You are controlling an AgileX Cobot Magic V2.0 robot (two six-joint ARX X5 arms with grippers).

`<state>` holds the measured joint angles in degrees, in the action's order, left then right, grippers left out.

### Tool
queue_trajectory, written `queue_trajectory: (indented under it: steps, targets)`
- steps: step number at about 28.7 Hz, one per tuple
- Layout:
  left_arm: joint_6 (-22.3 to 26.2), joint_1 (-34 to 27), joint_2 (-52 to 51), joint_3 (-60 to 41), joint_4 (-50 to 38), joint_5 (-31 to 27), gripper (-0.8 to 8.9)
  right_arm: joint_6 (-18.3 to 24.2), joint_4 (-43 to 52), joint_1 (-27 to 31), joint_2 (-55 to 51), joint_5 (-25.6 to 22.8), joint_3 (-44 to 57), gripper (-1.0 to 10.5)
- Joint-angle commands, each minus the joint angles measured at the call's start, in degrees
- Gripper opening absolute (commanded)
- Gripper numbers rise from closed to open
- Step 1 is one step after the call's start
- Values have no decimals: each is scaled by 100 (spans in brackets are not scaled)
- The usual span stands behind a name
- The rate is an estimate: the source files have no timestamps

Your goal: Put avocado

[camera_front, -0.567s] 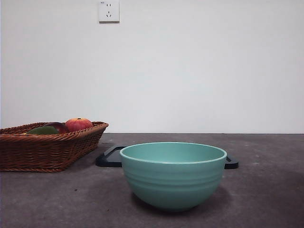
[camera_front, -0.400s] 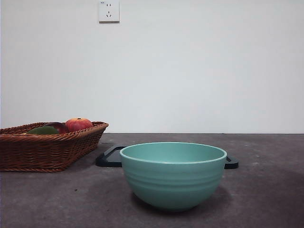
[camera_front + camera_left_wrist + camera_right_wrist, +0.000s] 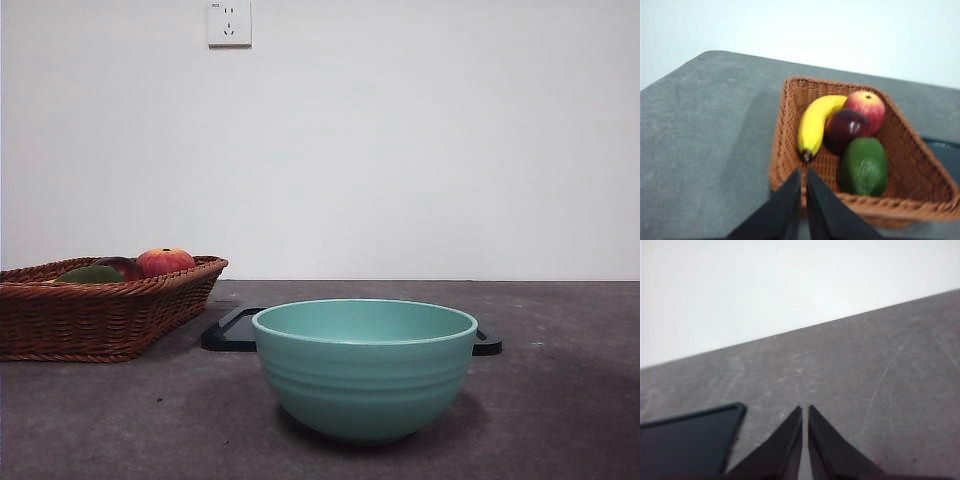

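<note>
The avocado (image 3: 863,166), dark green and oval, lies in a brown wicker basket (image 3: 785,120) with a banana (image 3: 813,125), a dark maroon fruit (image 3: 845,129) and a red-orange fruit (image 3: 866,106). In the front view the basket (image 3: 100,318) stands at the left, and the avocado's green top (image 3: 92,274) shows over its rim. My left gripper (image 3: 803,172) is shut and empty, in front of the basket's near rim, short of the avocado. My right gripper (image 3: 805,410) is shut and empty above bare table. Neither arm shows in the front view.
A teal bowl (image 3: 364,368) stands near the front middle of the table. A flat dark tray (image 3: 232,330) lies behind it; its corner shows in the right wrist view (image 3: 685,440). A white wall with a socket (image 3: 229,23) stands behind the table.
</note>
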<state>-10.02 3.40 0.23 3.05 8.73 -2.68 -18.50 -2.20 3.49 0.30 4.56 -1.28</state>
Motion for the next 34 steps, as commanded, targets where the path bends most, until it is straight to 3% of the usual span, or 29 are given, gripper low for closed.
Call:
queue_trajectory:
  steps: [1,8,11,16,21,28,34]
  targets:
    - [-317,0,0,306,-101,-11,17,-468,31,-4,-4,39,-282,15]
    - [-844,0,146,879,-87,-11,17,-551,-732,-4,127,76,-1180,14]
    - [-861,0,361,1246,70,-9,17,-544,-1069,-4,358,295,-1602,14]
    - [-807,7,918,1985,551,81,17,-525,-1259,-4,957,1137,-2100,14]
    - [-673,28,1622,2651,750,601,17,-428,-1615,-4,1797,2087,-2531,14]
    - [-116,282,2253,3495,1469,1351,17,334,-2457,-11,2826,2618,-3416,14]
    - [-118,638,2500,4059,2044,1742,17,890,-3233,-271,3440,2741,-4374,14]
